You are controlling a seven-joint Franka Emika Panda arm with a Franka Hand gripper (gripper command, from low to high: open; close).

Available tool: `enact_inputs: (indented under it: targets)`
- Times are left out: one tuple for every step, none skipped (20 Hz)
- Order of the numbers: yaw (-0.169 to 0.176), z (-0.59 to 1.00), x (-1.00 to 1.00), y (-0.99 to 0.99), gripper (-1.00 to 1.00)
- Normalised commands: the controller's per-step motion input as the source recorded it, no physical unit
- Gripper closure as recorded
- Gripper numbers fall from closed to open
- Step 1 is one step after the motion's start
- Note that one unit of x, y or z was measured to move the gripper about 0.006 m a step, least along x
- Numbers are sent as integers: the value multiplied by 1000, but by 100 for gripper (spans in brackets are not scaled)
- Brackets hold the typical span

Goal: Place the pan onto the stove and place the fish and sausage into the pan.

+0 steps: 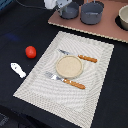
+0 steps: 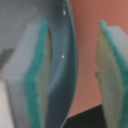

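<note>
My end effector (image 2: 75,75) is spread, its fingers straddling the wall of the pan (image 1: 69,10) on the stove (image 1: 107,27) at the far side of the desk (image 1: 15,30), no writing legible.

I see the exterior view evenly lit but soft and low in detail, shadows faint on the dark tabletop (image 1: 15,30). My wrist view is bright, close, heavily blurred.

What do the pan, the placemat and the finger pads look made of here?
The pan: smooth grey-blue, glossy with small highlights, likely plastic or coated metal. Placemat: beige woven fibre or cloth, ribbed texture. Finger pads: soft-looking foam or rubber, teal edged, matte pale face.
</note>
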Motion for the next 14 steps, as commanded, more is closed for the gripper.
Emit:
enact_inputs:
  targets:
    - [-65, 917, 0, -340, -100]
    - [-85, 851, 0, -546, -100]
    - [-79, 757, 0, -697, -100]
    - [-59, 734, 0, -737, -100]
    - [-40, 737, 0, -777, -100]
    - [-19, 689, 0, -826, -100]
    - [0, 637, 0, -903, -100]
    - [0, 589, -3, -940, -100]
    - [0, 566, -9, -943, -100]
    - [0, 506, -17, -946, -100]
    - [0, 426, -17, -931, -100]
    - [0, 366, -11, -931, -100]
    - [0, 334, -14, -934, -100]
    - [0, 300, -14, -940, -100]
